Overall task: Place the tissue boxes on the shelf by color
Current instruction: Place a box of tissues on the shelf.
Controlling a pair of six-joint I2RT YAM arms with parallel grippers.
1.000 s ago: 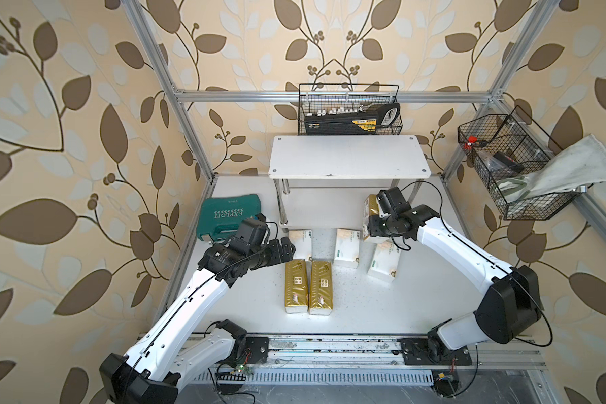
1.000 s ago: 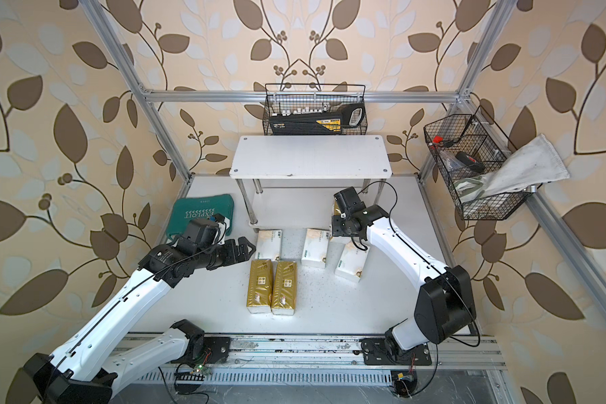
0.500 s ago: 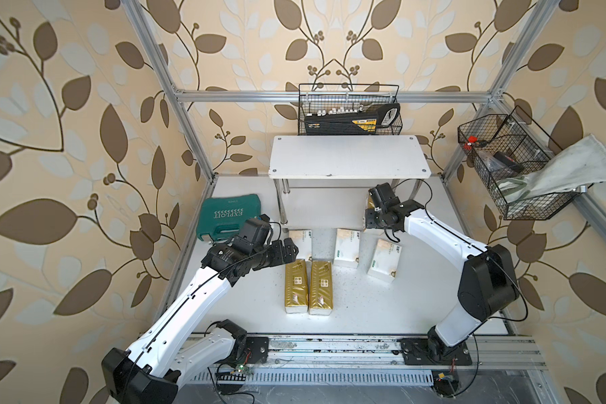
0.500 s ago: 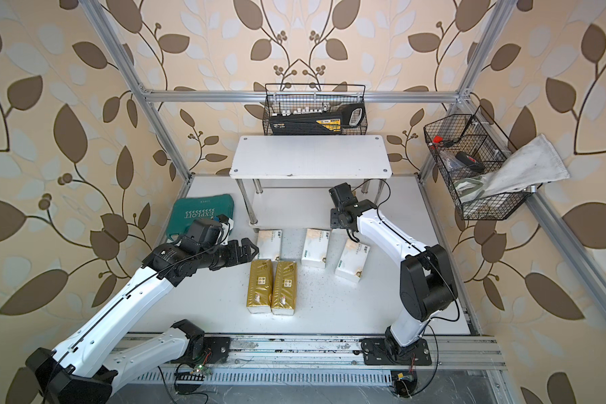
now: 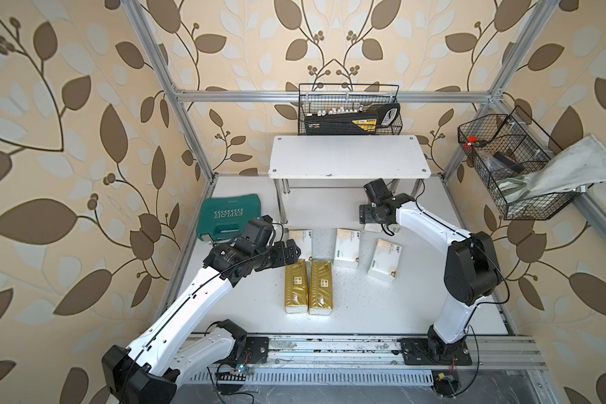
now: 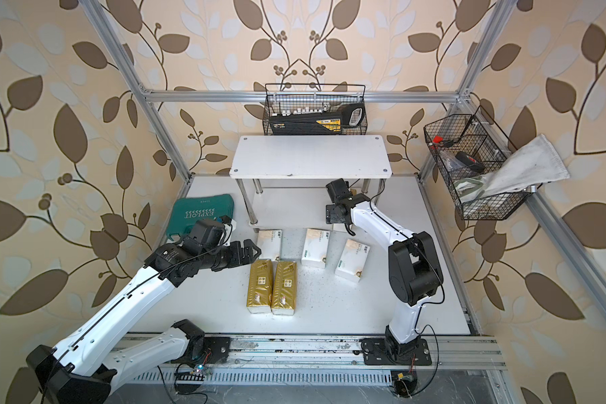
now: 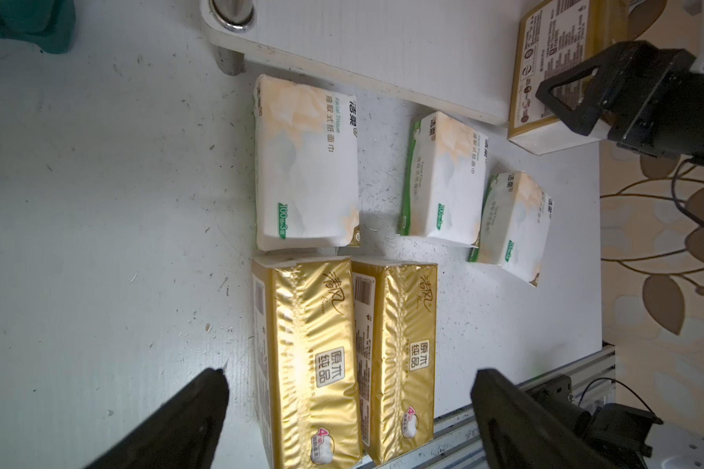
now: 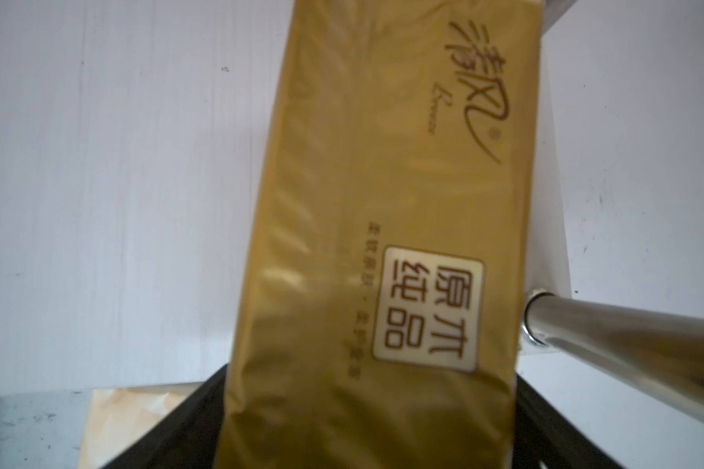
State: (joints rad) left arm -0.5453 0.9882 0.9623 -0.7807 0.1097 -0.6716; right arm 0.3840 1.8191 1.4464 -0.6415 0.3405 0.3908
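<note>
Right of the middle in a top view, my right gripper point(image 5: 366, 214) sits under the shelf point(image 5: 347, 157) top, fingers wide apart. The shiny gold tissue box point(image 8: 383, 243) lies between them on the low board point(image 8: 98, 162).

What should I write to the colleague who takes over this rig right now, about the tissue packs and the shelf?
Left tool: open, empty, over the table by the two gold packs.
Right tool: jaws either side of the third gold pack, lying on the shelf's lower board; gripped or released, I cannot tell.
Three white packs: on the table, before the shelf.
Done: one gold pack on the shelf. Left: two gold, three white.
</note>
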